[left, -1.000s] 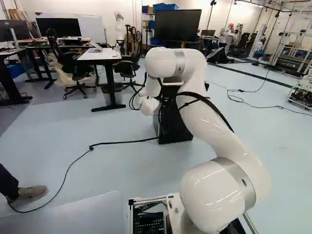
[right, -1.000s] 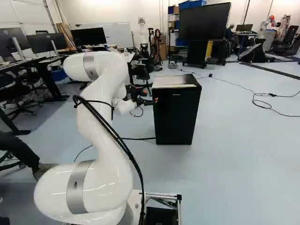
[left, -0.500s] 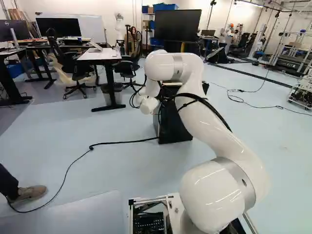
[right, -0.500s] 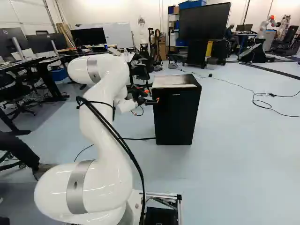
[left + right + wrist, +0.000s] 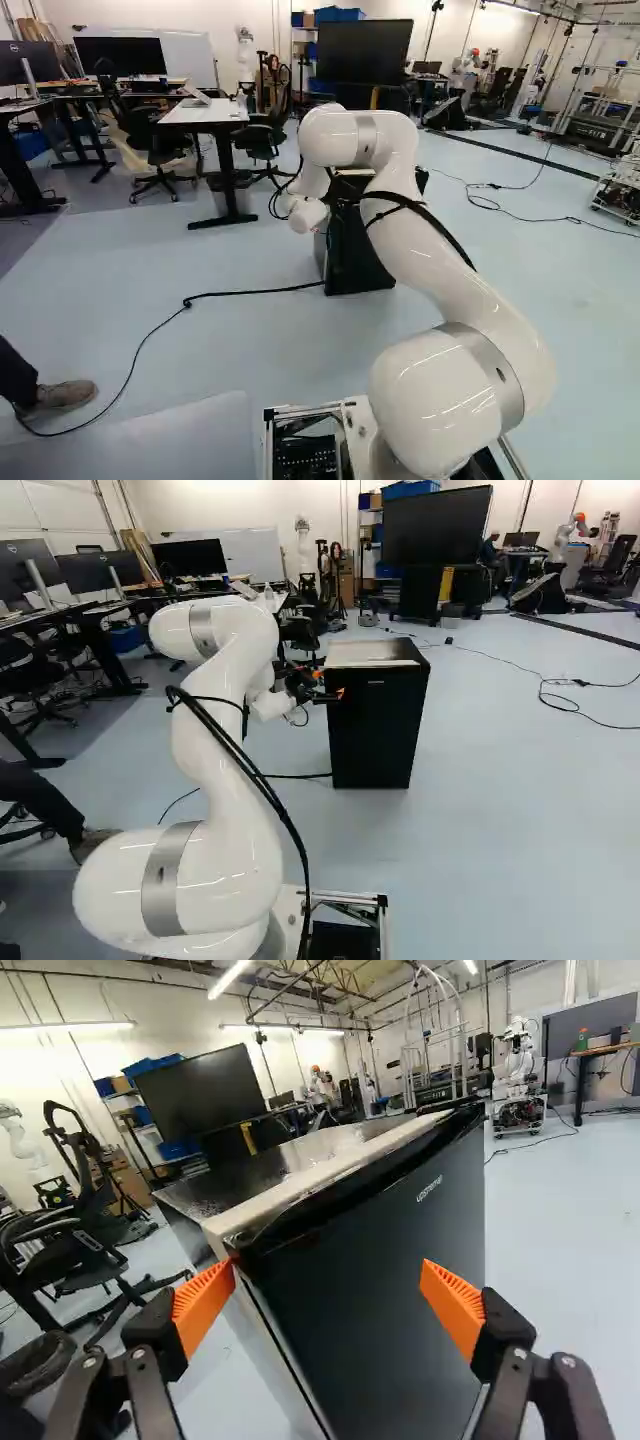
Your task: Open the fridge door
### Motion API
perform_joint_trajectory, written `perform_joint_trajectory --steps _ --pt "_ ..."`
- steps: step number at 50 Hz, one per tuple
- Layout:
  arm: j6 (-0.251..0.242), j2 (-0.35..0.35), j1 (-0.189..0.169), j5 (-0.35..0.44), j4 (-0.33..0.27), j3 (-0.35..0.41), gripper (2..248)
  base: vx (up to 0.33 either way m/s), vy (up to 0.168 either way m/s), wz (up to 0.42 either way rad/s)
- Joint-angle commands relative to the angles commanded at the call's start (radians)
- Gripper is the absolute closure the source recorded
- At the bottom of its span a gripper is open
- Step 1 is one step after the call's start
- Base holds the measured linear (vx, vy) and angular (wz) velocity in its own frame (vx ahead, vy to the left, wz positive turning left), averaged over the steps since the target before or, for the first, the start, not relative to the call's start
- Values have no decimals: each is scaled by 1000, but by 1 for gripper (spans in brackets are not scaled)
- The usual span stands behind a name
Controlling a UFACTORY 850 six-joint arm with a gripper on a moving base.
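Opening the fridge door (image 5: 380, 1260) ahead of my spread gripper (image 5: 328, 1270) wants the fingertip (image 5: 205, 1303) beside its seam (image 5: 283, 1351) eased in (gently, I think) before pulling.

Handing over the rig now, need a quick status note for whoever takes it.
Jaws: open, nothing gripped. One orange pad has its tip at the door's side edge, near the top corner; contact unclear. The other pad is in front of the door face.
Fridge: upright on the floor, ahead of the base.
Done: jaws at the door.
Left: door looks shut; probably hook its edge, then swing it open.
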Motion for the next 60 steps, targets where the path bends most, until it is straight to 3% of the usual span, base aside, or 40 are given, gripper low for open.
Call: perform_joint_trajectory --steps 60 --pt "0 -19 -4 0 21 -32 3 0 0 0"
